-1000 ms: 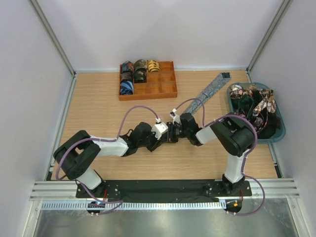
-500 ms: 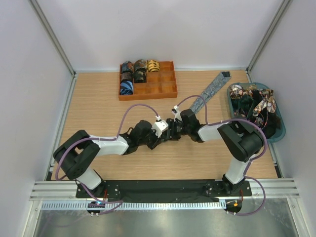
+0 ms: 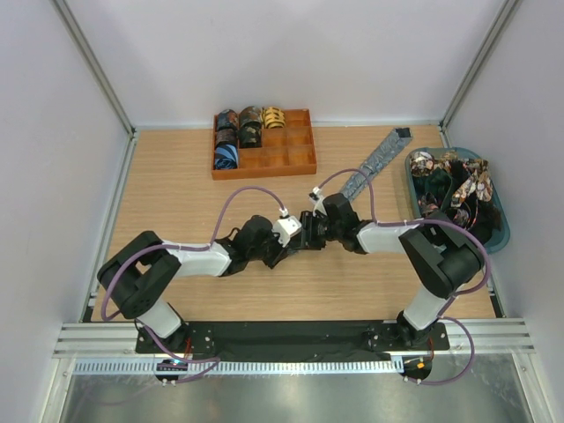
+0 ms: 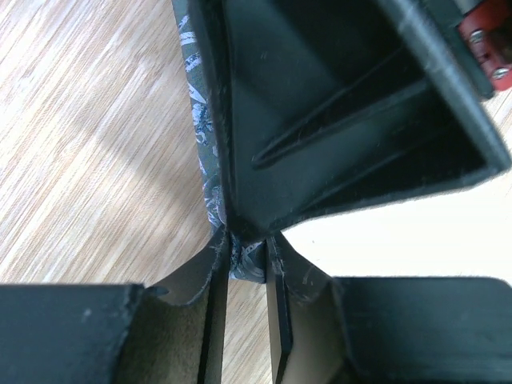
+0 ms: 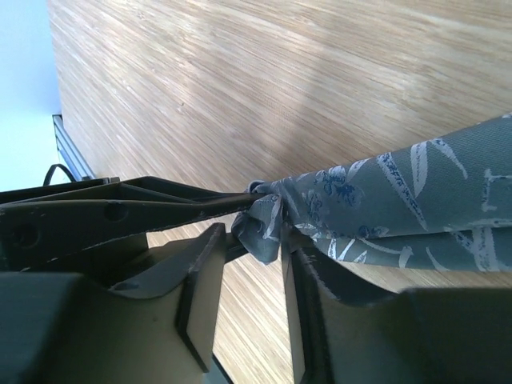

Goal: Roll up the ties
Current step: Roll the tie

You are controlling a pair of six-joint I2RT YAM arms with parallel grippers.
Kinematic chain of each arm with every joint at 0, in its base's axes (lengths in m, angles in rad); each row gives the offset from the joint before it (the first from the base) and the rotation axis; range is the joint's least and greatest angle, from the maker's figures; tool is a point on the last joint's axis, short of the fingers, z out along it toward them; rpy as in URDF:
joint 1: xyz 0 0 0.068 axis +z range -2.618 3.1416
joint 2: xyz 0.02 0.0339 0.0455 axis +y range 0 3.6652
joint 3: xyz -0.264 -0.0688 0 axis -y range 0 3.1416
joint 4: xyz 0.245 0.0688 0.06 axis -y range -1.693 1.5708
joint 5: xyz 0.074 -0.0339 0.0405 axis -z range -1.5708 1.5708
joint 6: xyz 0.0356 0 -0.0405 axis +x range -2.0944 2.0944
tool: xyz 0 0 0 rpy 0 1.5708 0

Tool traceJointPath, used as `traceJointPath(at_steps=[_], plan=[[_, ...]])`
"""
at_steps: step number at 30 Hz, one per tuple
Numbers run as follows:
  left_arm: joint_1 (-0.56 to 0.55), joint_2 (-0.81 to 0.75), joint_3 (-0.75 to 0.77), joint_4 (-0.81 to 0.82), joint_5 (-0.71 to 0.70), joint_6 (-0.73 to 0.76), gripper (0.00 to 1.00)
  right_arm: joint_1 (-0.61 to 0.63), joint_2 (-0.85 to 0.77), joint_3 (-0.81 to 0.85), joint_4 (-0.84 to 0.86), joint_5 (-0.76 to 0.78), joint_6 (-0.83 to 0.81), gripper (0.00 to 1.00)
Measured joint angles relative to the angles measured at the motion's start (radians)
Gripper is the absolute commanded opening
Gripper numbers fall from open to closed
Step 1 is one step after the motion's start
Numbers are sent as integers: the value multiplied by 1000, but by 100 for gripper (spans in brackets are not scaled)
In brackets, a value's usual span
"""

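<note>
Our right arm has swung its elbow outward. Our left gripper pinches the end of the grey-blue tie mid-table; whether the right gripper clamps it, we cannot tell. Rolled ties sit in the tray; this one and the loose ties in the basket remain.

My left gripper pinches the end of the grey-blue tie. From there I see it run toward 12 o'clock beside the right gripper, over the counter.

Looks down from high behind the near edge over the whole table. Peers from each wrist, close above the wood, facing the other. Shares the grey-blue tie end across all three.
</note>
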Motion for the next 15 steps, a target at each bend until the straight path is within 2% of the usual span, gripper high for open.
traceJointPath(at_steps=[9,15], plan=[[-8,1,10,-17,-12,-2,21,0,-34,13,-41,12,-2,26],[-8,2,13,-23,-19,-5,25,0,-31,13,-26,-9,9,20]])
